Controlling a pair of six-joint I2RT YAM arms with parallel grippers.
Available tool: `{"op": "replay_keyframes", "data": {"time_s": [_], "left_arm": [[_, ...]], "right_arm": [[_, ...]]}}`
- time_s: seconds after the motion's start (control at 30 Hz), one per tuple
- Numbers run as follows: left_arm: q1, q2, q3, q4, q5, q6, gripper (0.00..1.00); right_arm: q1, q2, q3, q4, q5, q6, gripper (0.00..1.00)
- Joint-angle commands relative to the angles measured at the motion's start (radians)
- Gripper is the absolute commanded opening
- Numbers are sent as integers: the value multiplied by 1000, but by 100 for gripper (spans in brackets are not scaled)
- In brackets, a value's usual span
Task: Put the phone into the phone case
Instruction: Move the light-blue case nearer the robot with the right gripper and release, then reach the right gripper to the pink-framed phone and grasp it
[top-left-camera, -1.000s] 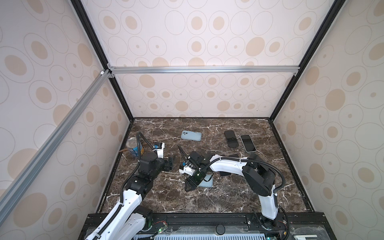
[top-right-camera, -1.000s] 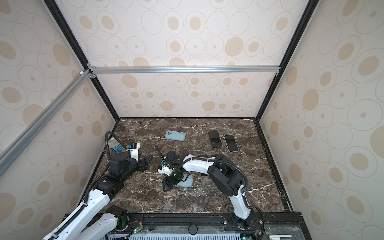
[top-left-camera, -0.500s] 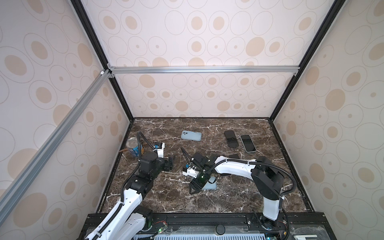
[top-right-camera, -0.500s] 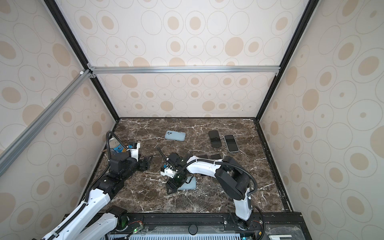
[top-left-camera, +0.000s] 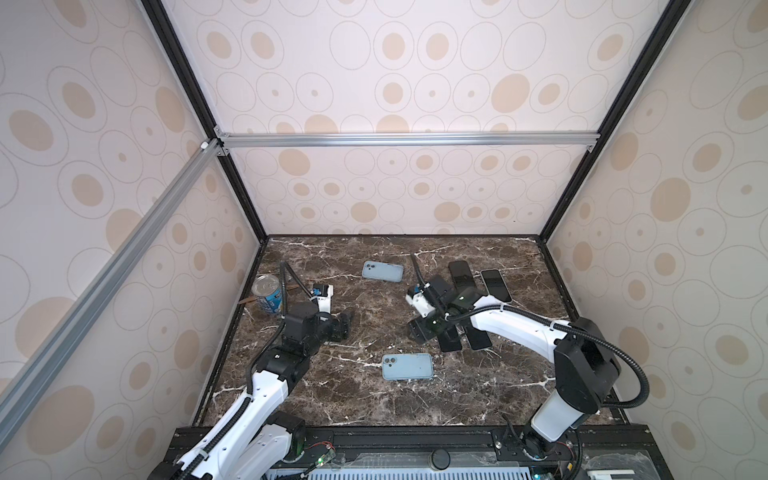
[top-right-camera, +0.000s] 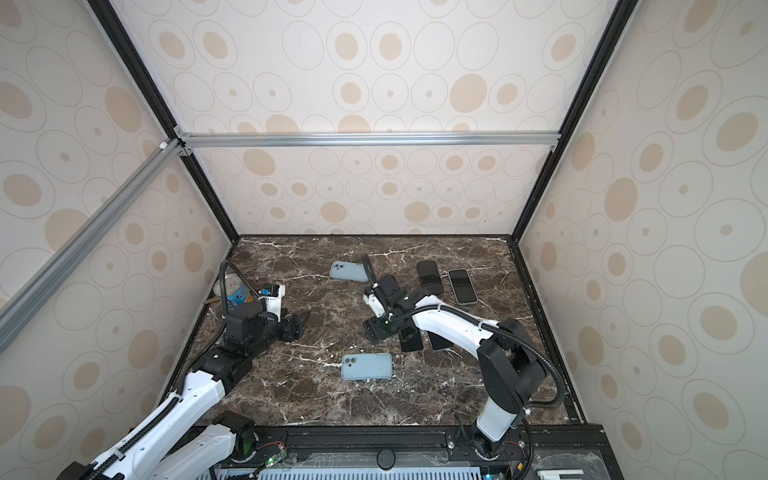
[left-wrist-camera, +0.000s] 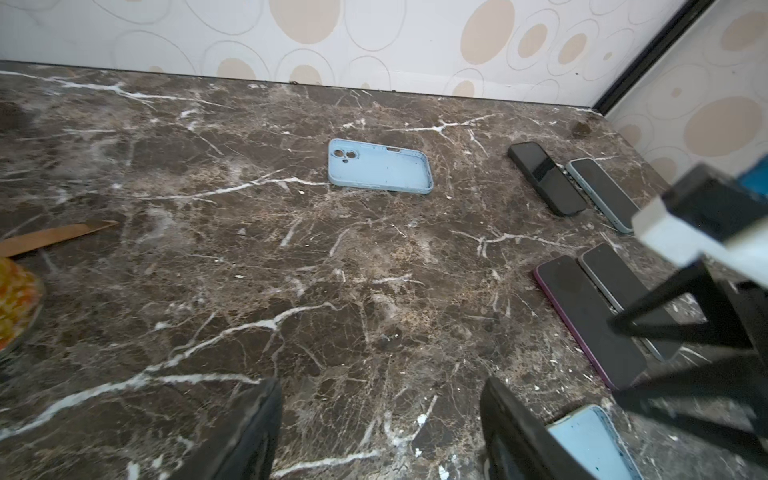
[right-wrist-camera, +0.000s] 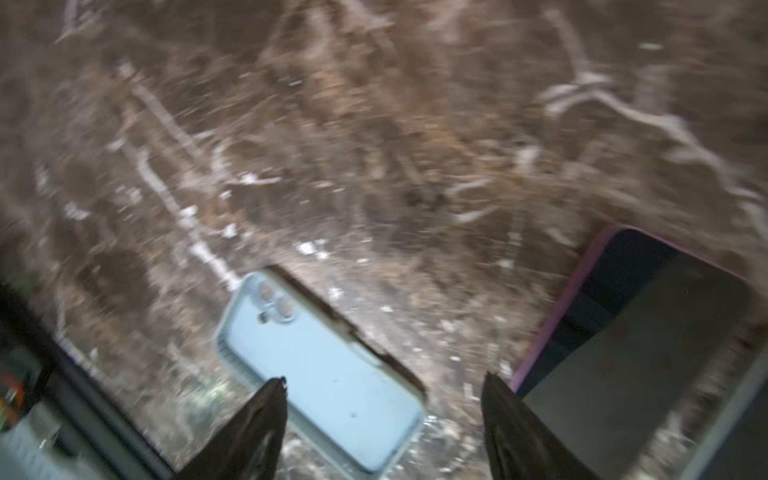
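In both top views a dark marble tabletop (top-left-camera: 332, 399) sits between walls (top-left-camera: 415, 83) papered with beige ovals. An empty blue phone (top-left-camera: 407, 366) case lies flat, open side up, at the front middle, and another empty blue case (top-left-camera: 382, 271) lies well behind it.

Left wrist view: the left gripper (left-wrist-camera: 380, 386) has its jaws wide apart and holds nothing.

Right wrist view, blurred: the right gripper (right-wrist-camera: 382, 382) also has its jaws spread and grips nothing. It is near the front blue case and a purple-edged phone (right-wrist-camera: 644, 353).
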Motion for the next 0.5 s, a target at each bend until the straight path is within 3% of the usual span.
{"op": "replay_keyframes", "data": {"time_s": [0.0,0.13,0.33,0.47], "left_arm": [[-7,45,11,40,113,-41,75],[-54,127,37,70,207,-65,75],[-190,255,122,40,175,1,75],[-217,315,155,11,124,27,75]], "right_arm": [[-76,1,-10,-96,158,80,78],[-137,59,16,-131,172,81,80],[-155,149,52,-140,182,92,82],[-155,182,47,-124,151,103,83]]}}
